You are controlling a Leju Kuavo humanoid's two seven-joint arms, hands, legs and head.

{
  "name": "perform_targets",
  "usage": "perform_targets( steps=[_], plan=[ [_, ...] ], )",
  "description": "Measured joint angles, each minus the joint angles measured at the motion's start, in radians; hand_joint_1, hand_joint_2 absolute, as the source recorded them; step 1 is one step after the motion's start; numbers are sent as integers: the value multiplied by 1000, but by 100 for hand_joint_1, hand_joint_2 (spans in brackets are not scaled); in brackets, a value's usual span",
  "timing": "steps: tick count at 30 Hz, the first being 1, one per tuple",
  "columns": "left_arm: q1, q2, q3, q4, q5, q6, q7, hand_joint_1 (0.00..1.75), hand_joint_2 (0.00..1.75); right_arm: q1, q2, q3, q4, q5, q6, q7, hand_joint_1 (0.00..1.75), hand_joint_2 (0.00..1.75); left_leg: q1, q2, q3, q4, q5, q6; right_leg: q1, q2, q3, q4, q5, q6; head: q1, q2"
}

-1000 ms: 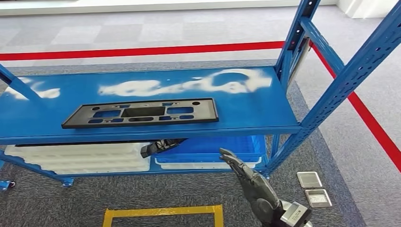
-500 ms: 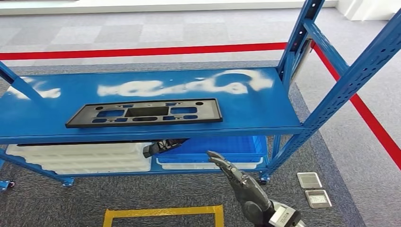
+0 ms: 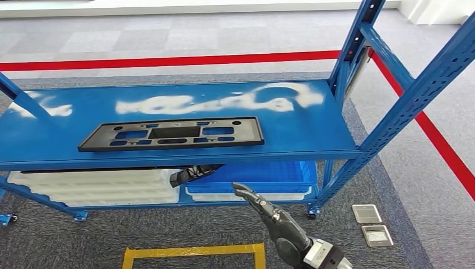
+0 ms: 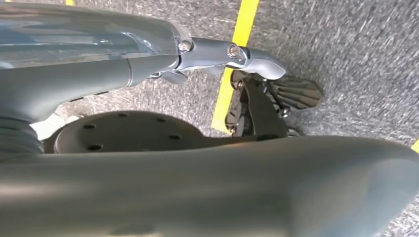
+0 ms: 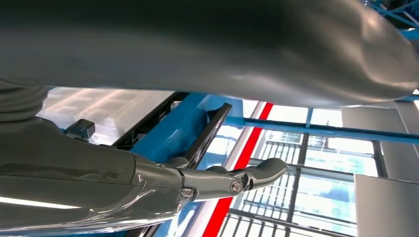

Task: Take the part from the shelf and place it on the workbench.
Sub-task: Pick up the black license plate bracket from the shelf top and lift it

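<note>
Raise your empty, loosely open right hand (image 3: 273,216) toward the flat black perforated plastic panel (image 3: 171,134) by the blue metal shelf's (image 3: 313,120) front edge.

part (image 3: 171,134) | flat black rectangular panel with cutouts | lying flat near shelf (image 3: 291,120) front edge

The part (image 3: 171,134) lies on the shelf (image 3: 313,126), above and ahead-left of the right hand (image 3: 269,216), seemingly apart.

Left hand (image 4: 232,54) stretched over grey speckled carpet floor (image 4: 346,44), fingers straight, holding nothing. Beneath it, a yellow tape line (image 4: 237,49) crossing the carpet.
</note>
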Motion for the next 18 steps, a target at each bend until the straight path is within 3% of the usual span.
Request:
perform_targets(
  steps=[11,18],
  plan=[
    [-1,-20,17,0,0,-15,-22,0,0,-18,-9,41,30,-18,19,23,0,0,0,0,0,0,0,0,0,0,0,0,0,0,0,0],
    [-2,-22,36,0,3,-11,-18,0,0,-33,-22,60,50,-29,17,25,0,0,-4,0,0,6,-3,6,-5,-1,1,-2,2,7,0,0]
  ],
)
